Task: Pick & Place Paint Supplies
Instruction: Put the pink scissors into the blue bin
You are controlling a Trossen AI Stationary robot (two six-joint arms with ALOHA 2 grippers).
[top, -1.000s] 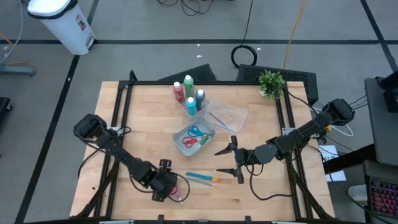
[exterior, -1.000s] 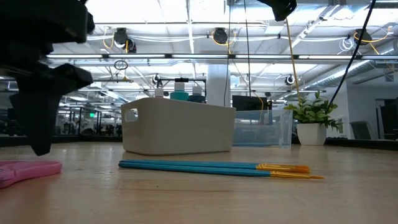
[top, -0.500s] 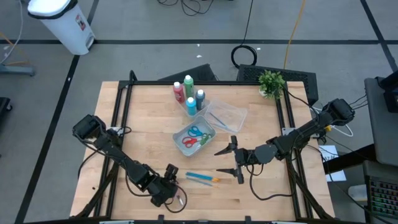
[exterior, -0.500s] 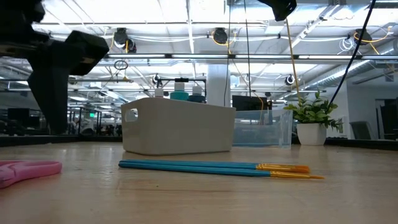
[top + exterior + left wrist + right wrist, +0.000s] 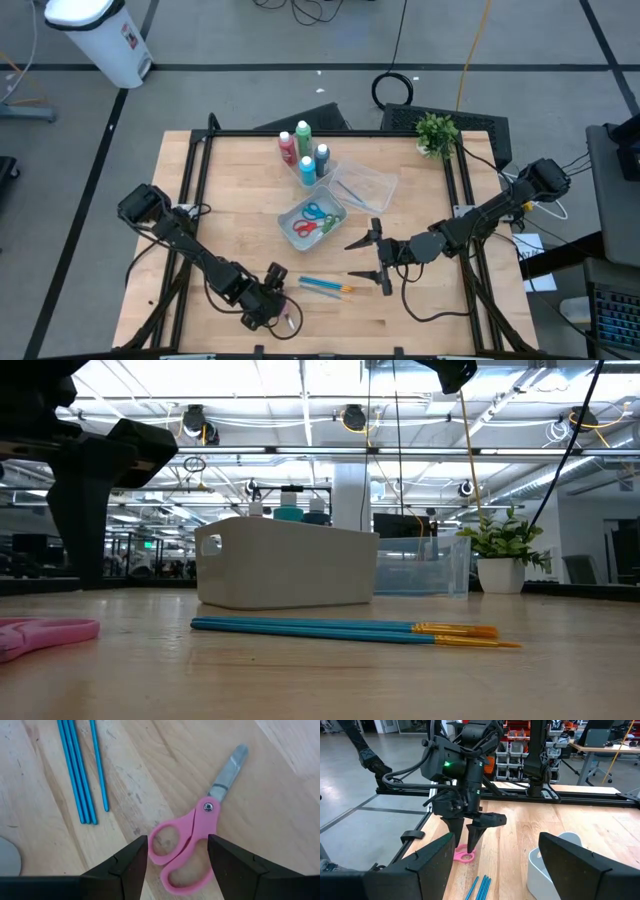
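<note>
I see the wooden table [image 5: 240,210] with a white tub [image 5: 312,221] near its middle, holding red, blue and green scissors [image 5: 312,222]. My right gripper [image 5: 366,258] waits beside it, fingers spread wide and empty. Near the front edge my left gripper [image 5: 177,851] hovers over the pink scissors [image 5: 192,840], fingers apart on either side of the handles, apparently not touching. The blue brushes [image 5: 324,286] lie just beside.

place: lab/workshop | cues: ceiling strip lights [image 5: 300,400]; parts shelving [image 5: 512,757]; concrete floor [image 5: 250,90]
</note>
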